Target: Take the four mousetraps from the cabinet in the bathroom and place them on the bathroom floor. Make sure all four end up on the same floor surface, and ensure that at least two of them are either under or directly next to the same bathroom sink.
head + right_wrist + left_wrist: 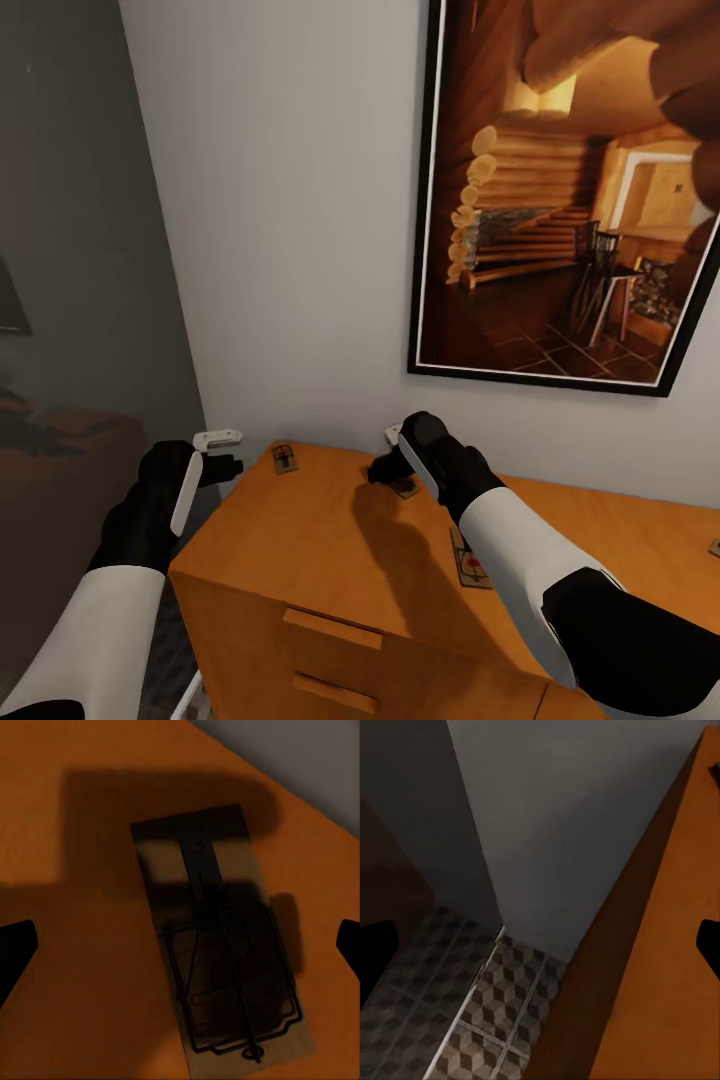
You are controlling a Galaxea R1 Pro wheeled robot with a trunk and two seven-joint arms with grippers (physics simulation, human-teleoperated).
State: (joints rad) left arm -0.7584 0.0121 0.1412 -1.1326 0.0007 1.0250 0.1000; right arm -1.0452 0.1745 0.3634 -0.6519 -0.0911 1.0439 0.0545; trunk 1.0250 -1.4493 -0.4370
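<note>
head view: the right gripper (pixel 392 462) covers most of one mousetrap (pixel 405 489) on the cabinet (pixel 300 540) top; another (pixel 467 563) lies half under the forearm, a third (pixel 287 459) sits clear at the back-left corner. right wrist view shows its fingertips (pixel 15 952) spread wide above the trap (pixel 221 945), holding nothing. the left gripper (pixel 222 452) hovers beside the cabinet over cube-patterned floor tiles (pixel 487 1020), fingers apart, empty.

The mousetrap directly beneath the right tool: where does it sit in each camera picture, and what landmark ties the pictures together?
Head view: the mousetrap peeks out just below the right tool, near the back of the cabinet top.
Right wrist view: the mousetrap lies flat, centre frame, in the tool's shadow.
Left wrist view: not in it.
Shared landmark: the orange-brown cabinet top and the grey wall behind it.
</note>
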